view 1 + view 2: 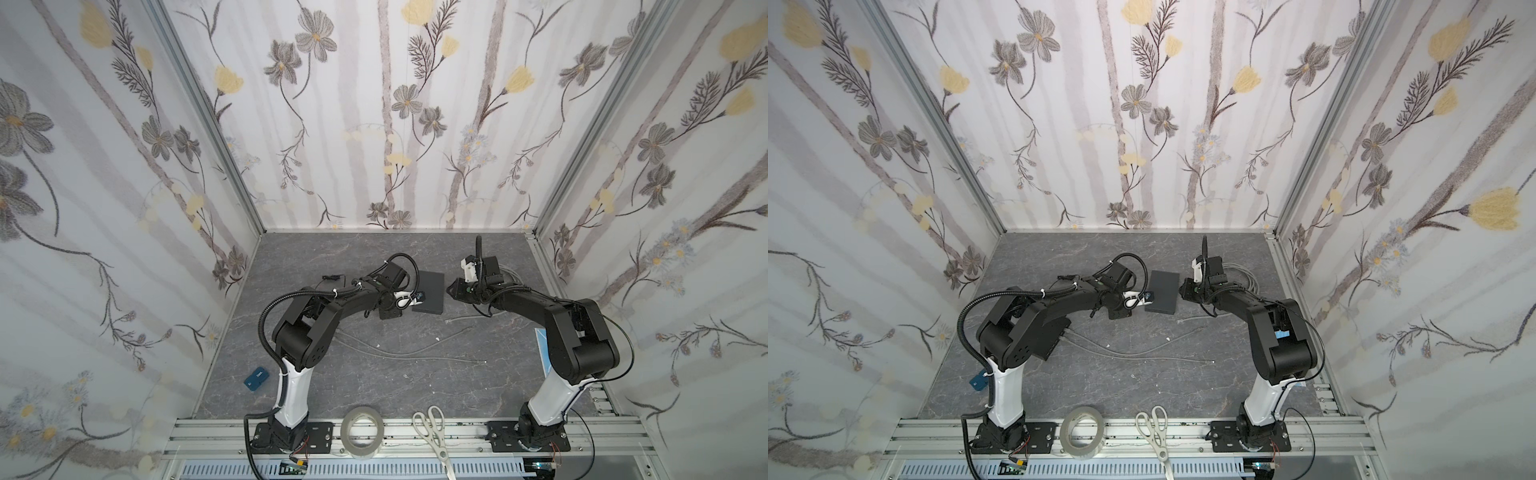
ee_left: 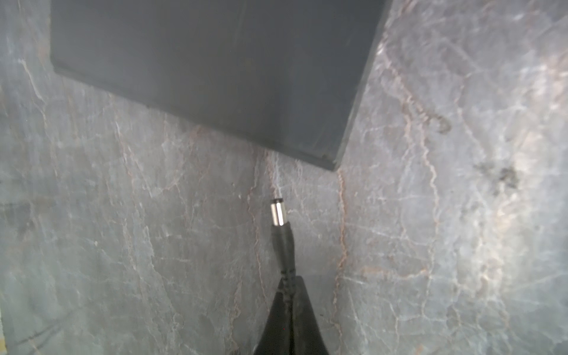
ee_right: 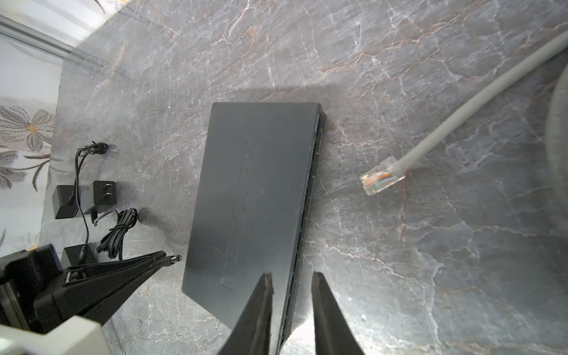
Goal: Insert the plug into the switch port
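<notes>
Plug (image 2: 278, 212) of black moulded plastic with a silver barrel tip sticks out past your left claw (image 2: 289, 284), whose black fingers are pressed together on the plug's thin neck and cord. It hangs above the grey, veined, marble-look counter (image 2: 123, 230). It is aimed toward the flat black rectangular switch box (image 2: 215, 76) but is apart from it. In the left wrist view its tip is near one corner of the switch, with bare counter between them. In the right wrist view you see the plug (image 3: 173, 259) just beside the long side of the switch (image 3: 252, 190), opposite the face with the row of dark openings, and not touching it.

Your right claw (image 3: 290, 276) is narrow. One finger is over the switch's top face and the other is outside the face with the openings, near a corner; you cannot tell whether it pinches the box. In both top views the switch (image 1: 430, 291) (image 1: 1163, 291) lies between your two claws, toward the back of the counter.

A grey network cable with a clear connector (image 3: 381, 175) lies apart from the switch on the openings' side. Black power adapters (image 3: 66, 199) and a bundled black cord (image 3: 120, 233) lie beyond the left claw. On the front rail you have a roll of clear tape (image 1: 361, 432) and white-handled scissors (image 1: 432, 432)
</notes>
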Controlling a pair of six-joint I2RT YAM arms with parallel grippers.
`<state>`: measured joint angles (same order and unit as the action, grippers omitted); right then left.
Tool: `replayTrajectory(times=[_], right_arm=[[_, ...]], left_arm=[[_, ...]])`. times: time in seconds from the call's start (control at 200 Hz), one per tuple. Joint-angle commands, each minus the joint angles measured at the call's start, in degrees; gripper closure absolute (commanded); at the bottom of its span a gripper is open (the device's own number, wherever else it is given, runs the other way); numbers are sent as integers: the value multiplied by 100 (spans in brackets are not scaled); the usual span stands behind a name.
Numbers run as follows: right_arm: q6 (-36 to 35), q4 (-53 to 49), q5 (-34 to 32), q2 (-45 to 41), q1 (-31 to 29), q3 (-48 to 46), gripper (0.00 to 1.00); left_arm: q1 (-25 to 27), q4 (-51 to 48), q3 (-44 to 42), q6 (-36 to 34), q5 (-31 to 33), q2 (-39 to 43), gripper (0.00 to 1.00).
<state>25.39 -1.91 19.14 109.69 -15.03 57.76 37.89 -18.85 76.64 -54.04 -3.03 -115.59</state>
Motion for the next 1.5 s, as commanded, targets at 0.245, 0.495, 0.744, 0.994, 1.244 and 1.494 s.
replayTrajectory(times=[0.245, 0.495, 0.744, 0.994, 1.244, 1.494], right_arm=[[-88, -63, -39, 149, -31, 139, 73], [-87, -71, -33, 175, -35, 157, 72], [-93, -88, -24, 193, -35, 167, 72], [-126, 317, 91, -246, -49, -205, 69], [631, 2432, 2085, -1020, -305, -1797, 67], [1565, 3969, 2851, -724, -772, -2123, 69]], left_arm=[[278, -396, 259, -273, 151, -184, 100], [360, 463, -455, -440, -173, 377, 100], [334, 620, -308, -182, 495, 178, 100], [224, 1446, -810, 51, 217, 482, 100], [-49, 2565, -1641, 449, -1123, 1104, 100], [-182, 3273, -2191, 533, -1741, 1473, 100]])
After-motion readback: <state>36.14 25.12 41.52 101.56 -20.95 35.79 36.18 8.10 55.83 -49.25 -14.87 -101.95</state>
